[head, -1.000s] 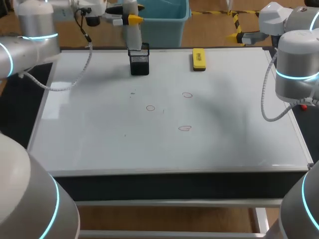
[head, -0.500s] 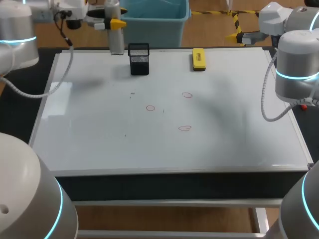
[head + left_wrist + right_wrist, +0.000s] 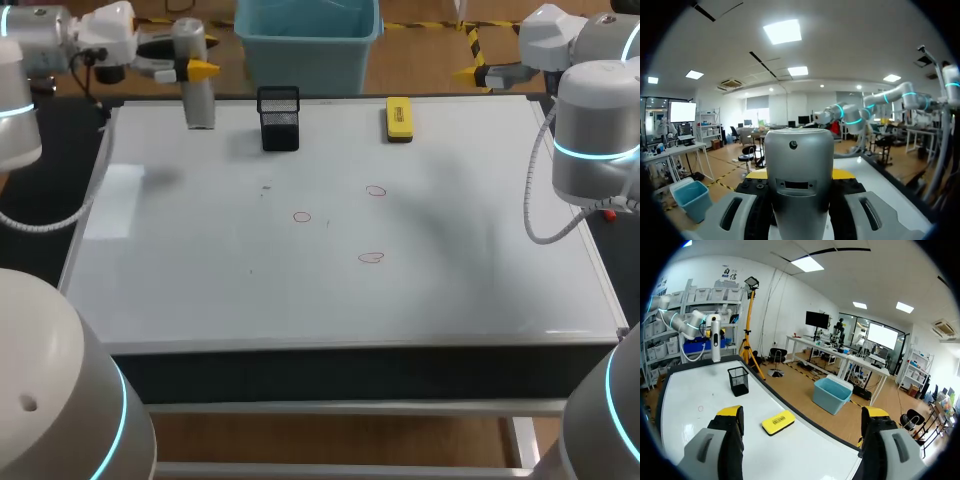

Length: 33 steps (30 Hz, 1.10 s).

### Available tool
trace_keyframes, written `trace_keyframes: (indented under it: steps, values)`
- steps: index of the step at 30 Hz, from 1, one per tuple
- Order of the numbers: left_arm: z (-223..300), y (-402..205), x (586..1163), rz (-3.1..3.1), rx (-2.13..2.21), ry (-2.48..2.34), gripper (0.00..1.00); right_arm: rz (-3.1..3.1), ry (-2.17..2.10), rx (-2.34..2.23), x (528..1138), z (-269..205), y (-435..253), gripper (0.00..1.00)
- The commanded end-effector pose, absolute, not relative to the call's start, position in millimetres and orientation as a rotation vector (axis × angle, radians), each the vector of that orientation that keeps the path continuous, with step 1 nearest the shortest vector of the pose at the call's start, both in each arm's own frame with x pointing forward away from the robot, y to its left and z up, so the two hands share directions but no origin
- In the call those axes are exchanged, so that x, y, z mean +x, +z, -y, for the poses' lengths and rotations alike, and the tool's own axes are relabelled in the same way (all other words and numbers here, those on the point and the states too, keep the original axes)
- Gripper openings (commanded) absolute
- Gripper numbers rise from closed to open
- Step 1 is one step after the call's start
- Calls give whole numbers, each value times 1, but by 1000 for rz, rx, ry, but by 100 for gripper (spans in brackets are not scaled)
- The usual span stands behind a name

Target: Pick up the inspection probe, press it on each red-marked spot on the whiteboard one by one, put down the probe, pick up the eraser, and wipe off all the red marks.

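Note:
The inspection probe [image 3: 195,85], a grey cylinder, hangs upright over the whiteboard's [image 3: 200,270] far left corner, with my left gripper [image 3: 190,68] shut on it. In the left wrist view the probe [image 3: 799,180] fills the space between the yellow-tipped fingers of that gripper [image 3: 799,175]. Three small red rings [image 3: 375,190], [image 3: 302,216], [image 3: 371,257] are drawn near the board's middle. The yellow eraser [image 3: 398,118] lies at the far edge. My right gripper [image 3: 495,72] stays off the far right corner, open and empty [image 3: 802,415], with the eraser [image 3: 777,422] ahead of it.
A black mesh holder [image 3: 279,120] stands on the board near the far edge, to the right of the probe and left of the eraser. It also shows in the right wrist view, holder [image 3: 738,381] beyond the eraser. Faint dark specks dot the board left of the rings.
My left arm has carried the probe leftward along the far edge, from above the black mesh holder to the far left corner. The right arm has not moved.

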<state>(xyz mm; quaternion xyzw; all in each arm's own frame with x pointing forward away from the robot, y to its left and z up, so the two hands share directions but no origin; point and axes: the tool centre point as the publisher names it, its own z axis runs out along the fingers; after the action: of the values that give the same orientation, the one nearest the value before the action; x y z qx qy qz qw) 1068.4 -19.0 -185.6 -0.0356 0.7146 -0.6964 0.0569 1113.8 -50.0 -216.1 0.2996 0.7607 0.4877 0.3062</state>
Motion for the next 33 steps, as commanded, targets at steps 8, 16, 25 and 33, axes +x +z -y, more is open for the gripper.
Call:
trace_keyframes:
  steps: [8, 16, 25, 33]
  values:
    - [2, -201, 1060, -2006, -324, -1977, 0, -2013, 1291, 793, 1114, 50, -216, 100]
    - [-12, -216, 1065, -2003, -365, -1955, 0, -2013, 1291, 793, 1114, 50, -216, 100]
    - [-19, -220, 1069, -2018, -415, -1927, 0, -2013, 1291, 793, 1114, 50, -216, 100]
    - [-19, -220, 1069, -2018, -415, -1927, 0, -2013, 1291, 793, 1114, 50, -216, 100]
